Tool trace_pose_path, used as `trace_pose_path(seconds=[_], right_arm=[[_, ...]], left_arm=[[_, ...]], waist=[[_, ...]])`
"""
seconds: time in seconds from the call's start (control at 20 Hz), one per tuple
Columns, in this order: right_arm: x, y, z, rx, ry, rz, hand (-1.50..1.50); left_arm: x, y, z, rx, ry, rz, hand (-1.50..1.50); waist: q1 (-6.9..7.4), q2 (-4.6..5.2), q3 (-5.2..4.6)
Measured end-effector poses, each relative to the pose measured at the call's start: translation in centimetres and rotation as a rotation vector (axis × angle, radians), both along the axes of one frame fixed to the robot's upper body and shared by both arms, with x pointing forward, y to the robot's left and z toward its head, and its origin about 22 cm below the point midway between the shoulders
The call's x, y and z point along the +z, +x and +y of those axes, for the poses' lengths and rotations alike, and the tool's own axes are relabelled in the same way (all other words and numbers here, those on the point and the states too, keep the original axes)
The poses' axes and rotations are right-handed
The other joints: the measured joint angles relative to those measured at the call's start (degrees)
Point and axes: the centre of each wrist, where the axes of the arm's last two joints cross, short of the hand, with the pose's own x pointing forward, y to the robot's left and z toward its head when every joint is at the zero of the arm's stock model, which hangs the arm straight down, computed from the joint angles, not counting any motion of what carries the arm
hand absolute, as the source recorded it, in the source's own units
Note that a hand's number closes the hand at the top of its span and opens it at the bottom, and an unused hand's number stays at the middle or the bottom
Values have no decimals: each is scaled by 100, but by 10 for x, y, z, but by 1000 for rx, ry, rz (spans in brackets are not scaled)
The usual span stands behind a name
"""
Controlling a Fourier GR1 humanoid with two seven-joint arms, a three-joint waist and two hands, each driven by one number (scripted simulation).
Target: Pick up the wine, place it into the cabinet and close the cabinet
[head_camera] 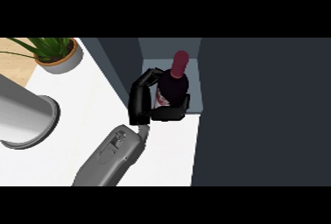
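Wine bottle [173, 83] is dark glass with a red capsule on its neck, and I judge it to be heavy for its size, stiff, smooth and quite slippery, and also fragile if it knocks against a hard edge. For such a thing I think the best place to take hold is the wide body, below the shoulder, because the neck is thin and the weight would swing under it. That is where my hand [150, 98] is now: the fingers are curled round the left side of the body and the thumb comes round at the lower front, so the hand is closed on the bottle and not spread. Only one forearm shows in the head view, coming in from the lower edge; by its place I take it for my left, but I am not fully sure of this. My other hand does not show at all. The bottle stands upright or nearly so, at the opening of the cabinet [155, 48], over its pale inner floor, between the dark side wall on the left and the dark door [258, 109] on the right. I cannot tell if its base already rests on that floor or hangs just above it. Well apart on the white surface [84, 113] are a grey metal pot [22, 118] and a potted plant [55, 52].
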Motion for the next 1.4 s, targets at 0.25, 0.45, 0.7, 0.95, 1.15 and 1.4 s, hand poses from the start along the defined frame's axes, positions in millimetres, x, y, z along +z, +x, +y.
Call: trace_pose_path(seconds=[0.25, 0.45, 0.7, 0.95, 1.15, 1.4], right_arm=[[1, -1, -4, -13, -13, 0, -150], [1, -1, -6, -22, -13, 2, -150], [2, 0, 0, 5, 6, 6, -150], [-3, -2, -2, -1, 10, 12, -150], [-1, -1, -1, 3, 8, 12, -150], [-2, 0, -1, 13, 0, 8, -150]], left_arm=[[-1, 12, 8, 18, -12, 10, 150], [0, 20, 7, 12, -14, 31, 150], [3, 41, 11, 3, -27, 64, 150], [2, 55, 15, 13, 2, 88, 150], [2, 67, 15, 34, 12, 88, 150], [4, 79, 17, 67, 51, 39, 150]], waist=[[3, -2, 1], [-23, 1, 1], [-43, 8, 0], [-49, 9, 1], [-85, 22, -1], [-104, 27, -2]])
